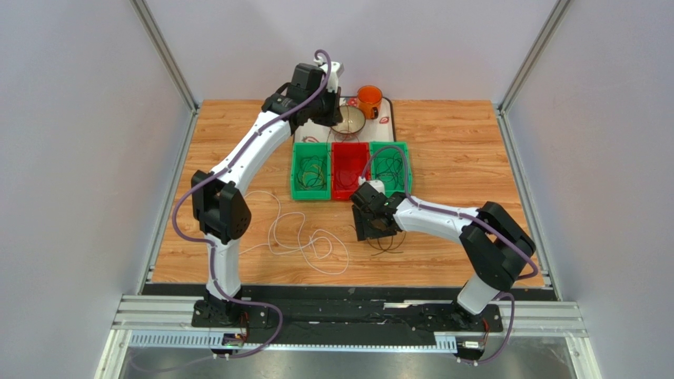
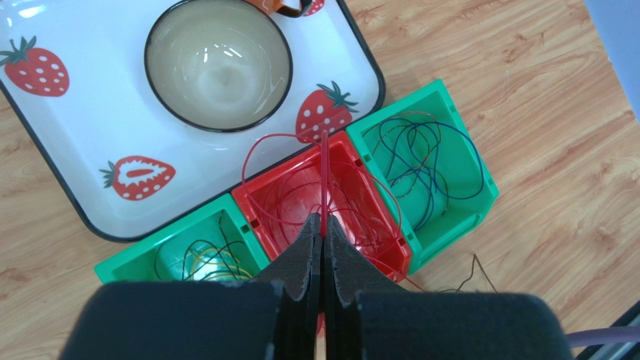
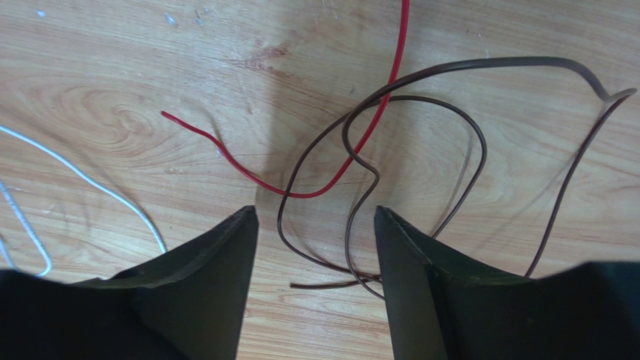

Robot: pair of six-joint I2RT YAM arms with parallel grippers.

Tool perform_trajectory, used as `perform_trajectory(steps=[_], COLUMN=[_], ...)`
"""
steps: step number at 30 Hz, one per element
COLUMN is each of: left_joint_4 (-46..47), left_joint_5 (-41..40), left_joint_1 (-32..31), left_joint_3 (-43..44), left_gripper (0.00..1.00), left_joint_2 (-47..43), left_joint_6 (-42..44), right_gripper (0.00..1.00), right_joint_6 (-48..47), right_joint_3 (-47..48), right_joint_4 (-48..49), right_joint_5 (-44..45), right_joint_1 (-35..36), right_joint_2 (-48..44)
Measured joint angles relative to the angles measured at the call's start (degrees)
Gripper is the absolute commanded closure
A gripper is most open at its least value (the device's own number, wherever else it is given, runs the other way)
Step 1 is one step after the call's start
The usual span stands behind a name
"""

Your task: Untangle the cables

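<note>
My left gripper (image 2: 323,234) is shut on a thin red cable (image 2: 324,180) above the red bin (image 2: 375,225), in which more red loops lie. In the overhead view this gripper (image 1: 336,120) hangs by the bowl. My right gripper (image 3: 315,217) is open low over the table, in front of the bins (image 1: 378,229). A dark brown cable (image 3: 496,60) lies looped on the wood, with two of its strands and a loose end between the fingers. A red cable (image 3: 304,196) crosses those loops. A white cable (image 3: 75,172) lies to the left, coiled on the table (image 1: 304,237).
Green bins (image 2: 466,202) (image 2: 143,259) flank the red one; the right holds dark and blue cables, the left yellow and dark ones. Behind them is a strawberry-print tray (image 2: 90,127) with a glass bowl (image 2: 218,64) and an orange cup (image 1: 369,99). Frame posts and walls enclose the table.
</note>
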Motion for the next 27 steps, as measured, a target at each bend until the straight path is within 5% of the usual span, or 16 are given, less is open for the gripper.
perform_trajectory(steps=[8, 12, 21, 27], left_joint_4=[0.2, 0.4, 0.4, 0.5], left_joint_5=[0.6, 0.9, 1.0, 2.6], left_joint_1=[0.0, 0.0, 0.0, -0.1], left_joint_3=[0.0, 0.0, 0.0, -0.1], left_gripper=[1.00, 1.00, 1.00, 1.00], left_joint_2=[0.0, 0.0, 0.0, 0.0], left_joint_6=[0.0, 0.0, 0.0, -0.6], right_gripper=[0.69, 1.00, 1.00, 1.00], right_joint_6=[0.3, 0.2, 0.0, -1.7], right_joint_3=[2.5, 2.7, 3.1, 9.4], right_joint_4=[-3.4, -4.0, -7.4, -17.9], right_joint_5=[2.5, 2.8, 2.3, 5.0], right_joint_1=[1.2, 1.5, 1.5, 1.5], right_joint_2=[3.1, 3.2, 1.8, -15.2])
